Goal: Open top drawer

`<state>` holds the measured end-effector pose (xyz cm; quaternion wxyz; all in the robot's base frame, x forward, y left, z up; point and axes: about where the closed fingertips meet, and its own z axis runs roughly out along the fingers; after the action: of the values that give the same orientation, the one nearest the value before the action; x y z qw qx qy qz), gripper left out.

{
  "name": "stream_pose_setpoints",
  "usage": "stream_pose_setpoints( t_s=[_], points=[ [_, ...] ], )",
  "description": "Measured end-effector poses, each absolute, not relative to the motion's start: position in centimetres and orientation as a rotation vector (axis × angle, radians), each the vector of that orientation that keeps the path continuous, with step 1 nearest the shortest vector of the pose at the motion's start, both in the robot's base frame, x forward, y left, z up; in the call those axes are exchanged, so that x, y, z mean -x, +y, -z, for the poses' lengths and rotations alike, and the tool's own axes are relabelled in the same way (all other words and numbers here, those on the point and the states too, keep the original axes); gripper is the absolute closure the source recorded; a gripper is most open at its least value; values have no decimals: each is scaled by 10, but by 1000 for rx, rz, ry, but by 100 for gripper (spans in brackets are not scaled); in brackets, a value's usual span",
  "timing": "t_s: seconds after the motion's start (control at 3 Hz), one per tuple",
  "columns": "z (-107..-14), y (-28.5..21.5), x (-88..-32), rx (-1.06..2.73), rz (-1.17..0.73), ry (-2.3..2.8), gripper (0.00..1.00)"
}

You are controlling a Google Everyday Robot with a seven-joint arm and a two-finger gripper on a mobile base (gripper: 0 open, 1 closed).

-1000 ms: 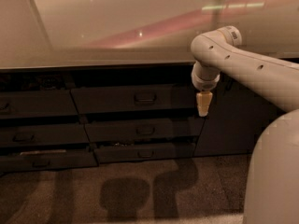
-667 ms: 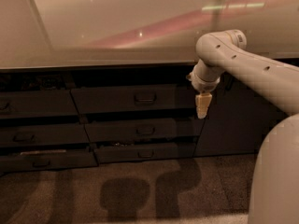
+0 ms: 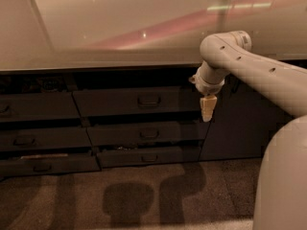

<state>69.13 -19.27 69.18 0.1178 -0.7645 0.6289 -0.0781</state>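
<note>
The top drawer (image 3: 115, 102) is the wide dark front just under the counter edge, with a small loop handle (image 3: 148, 100) at its centre. It sits flush with the fronts around it. My gripper (image 3: 207, 110) hangs point-down from the pale arm (image 3: 249, 63), in front of the drawer's right end. It is to the right of the handle, at about the same height, and apart from it.
A pale glossy countertop (image 3: 120, 28) overhangs the cabinet. Two narrower drawers (image 3: 144, 134) lie below the top one, and a second stack of drawers (image 3: 33, 109) stands to the left. A plain dark cabinet door (image 3: 235, 123) is at the right. Brown carpet (image 3: 96, 195) covers the floor.
The arm's elbow has shifted slightly to the right. The gripper has stayed almost where it was, and the drawers have not moved.
</note>
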Motion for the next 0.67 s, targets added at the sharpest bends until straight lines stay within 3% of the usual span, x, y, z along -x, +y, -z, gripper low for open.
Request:
stream_pose_setpoints(
  t_s=[0.67],
  points=[
    [-678, -138, -700, 2355, 250, 1689, 0]
  ],
)
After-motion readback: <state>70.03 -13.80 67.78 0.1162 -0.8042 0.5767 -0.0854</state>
